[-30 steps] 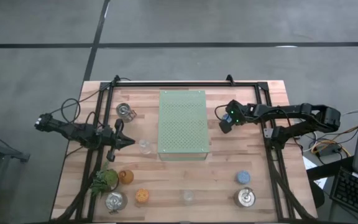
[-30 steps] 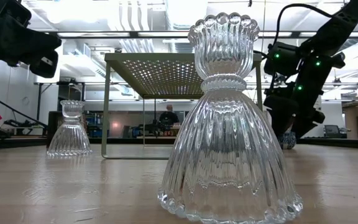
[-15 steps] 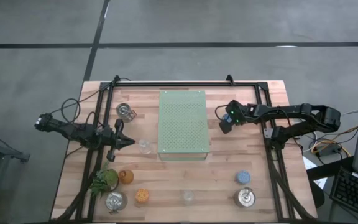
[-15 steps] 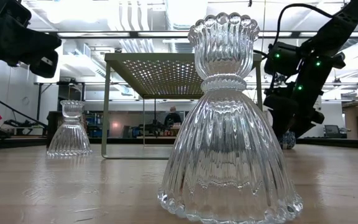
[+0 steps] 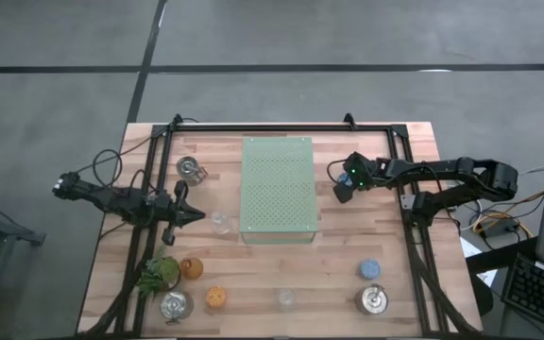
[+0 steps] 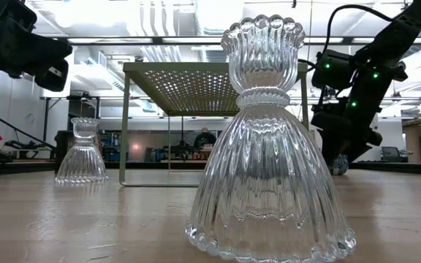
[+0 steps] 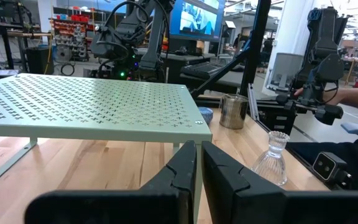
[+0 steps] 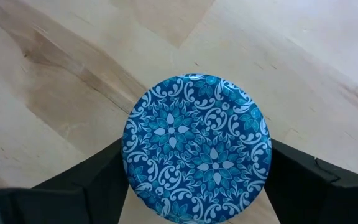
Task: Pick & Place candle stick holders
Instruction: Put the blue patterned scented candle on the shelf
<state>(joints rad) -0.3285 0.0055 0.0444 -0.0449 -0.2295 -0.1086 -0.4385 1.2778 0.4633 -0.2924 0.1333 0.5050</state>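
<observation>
Right gripper (image 8: pixel 194 186) pointed straight down, fingers clamped on blue holder (image 8: pixel 196 147); left fingers (image 7: pixel 182 177) together.

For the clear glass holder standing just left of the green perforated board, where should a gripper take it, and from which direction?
Probably at the narrow waist under the fluted cup, coming straight down from above. The clear glass holder stands upright and flares into a wide ribbed bell, so its base looks too broad and sloped to pinch. The green perforated board crowds one side. The left gripper, shut, is nearest; the right gripper is occupied with a blue patterned holder.
</observation>
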